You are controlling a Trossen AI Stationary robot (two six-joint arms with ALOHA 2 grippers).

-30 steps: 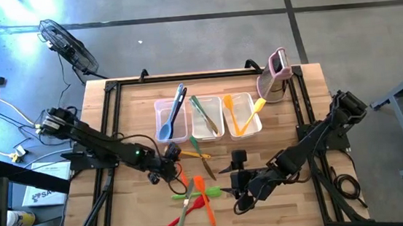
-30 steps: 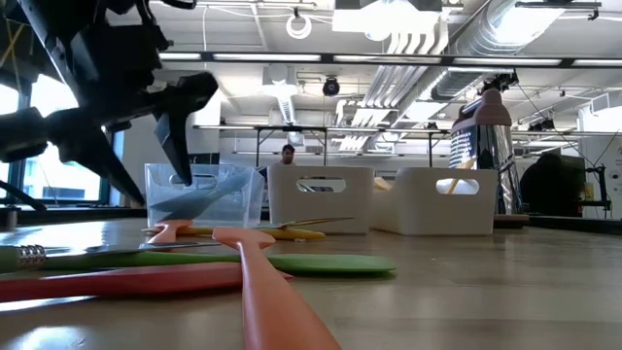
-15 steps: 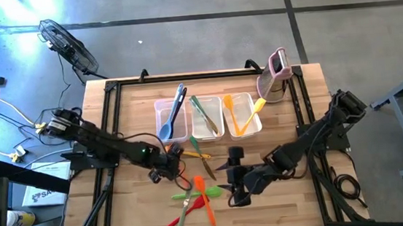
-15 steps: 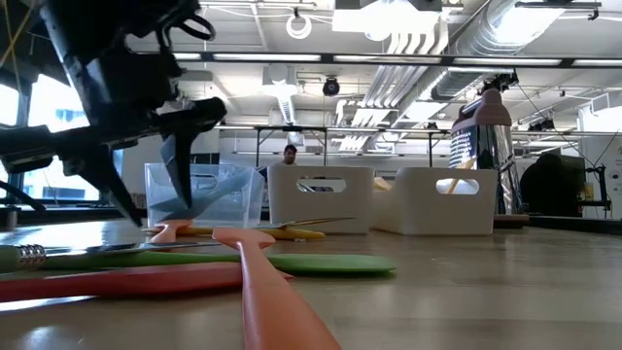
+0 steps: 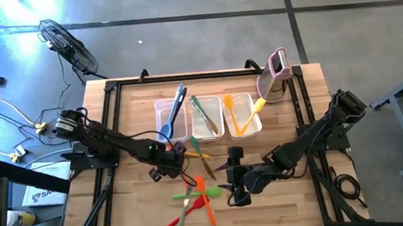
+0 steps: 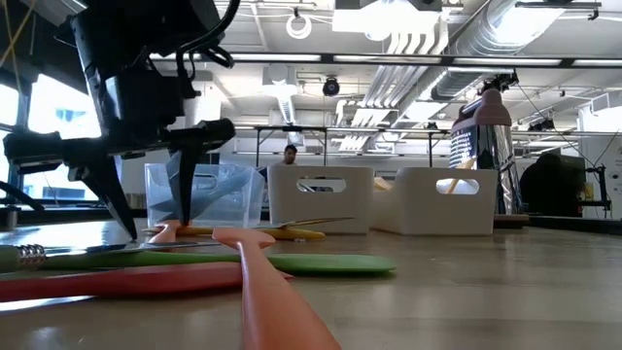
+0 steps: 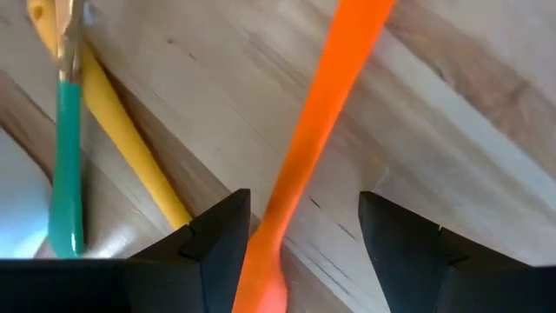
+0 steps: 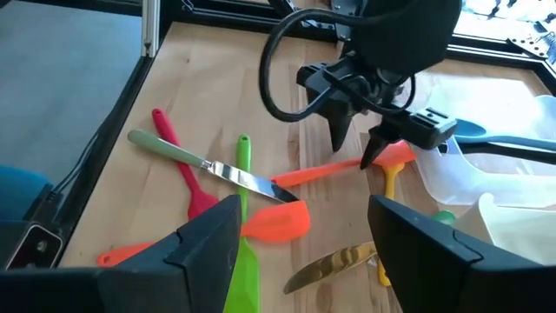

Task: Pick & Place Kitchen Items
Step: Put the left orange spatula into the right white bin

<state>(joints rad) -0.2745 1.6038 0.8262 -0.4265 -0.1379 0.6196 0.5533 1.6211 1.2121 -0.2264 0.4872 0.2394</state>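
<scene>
High view: my left hand (image 5: pixel 177 156) sits low over the worktop (image 5: pixel 129 126), just in front of the left clear tub (image 5: pixel 170 121), right at the upper end of the orange spatula (image 5: pixel 191 181). My right hand (image 5: pixel 236 185) waits mid-worktop, just right of the loose pile — green spatula (image 5: pixel 210 193), red spoon (image 5: pixel 173 221), orange turner (image 5: pixel 208 209). The blue utensil (image 5: pixel 174 114) leans in the left tub, a green-handled knife (image 5: pixel 203 114) in the middle tub (image 5: pixel 206 118), orange and yellow pieces in the right tub (image 5: pixel 241 114). The pink-and-white gadget (image 5: pixel 275 73) stands at the far right corner.

Low view: left hand fingers (image 6: pixel 187 185) spread, tips down on either side of the orange spatula's end, near the worktop; I cannot tell if they touch it. Green spatula and red spoon lie flat in the foreground.

Left wrist view: fingers (image 7: pixel 213 239) spread apart, orange spatula handle (image 7: pixel 317 130) running between them — not pinched. The yellow utensil (image 7: pixel 130 139) and a green-handled one (image 7: pixel 65 165) lie just beside.

Right wrist view: right hand fingers (image 8: pixel 204 239) spread wide, holding nothing. Ahead lie the orange spatula, a green-handled knife (image 8: pixel 213 169), the red spoon, the green spatula, and the left hand over the spatula's far end.
</scene>
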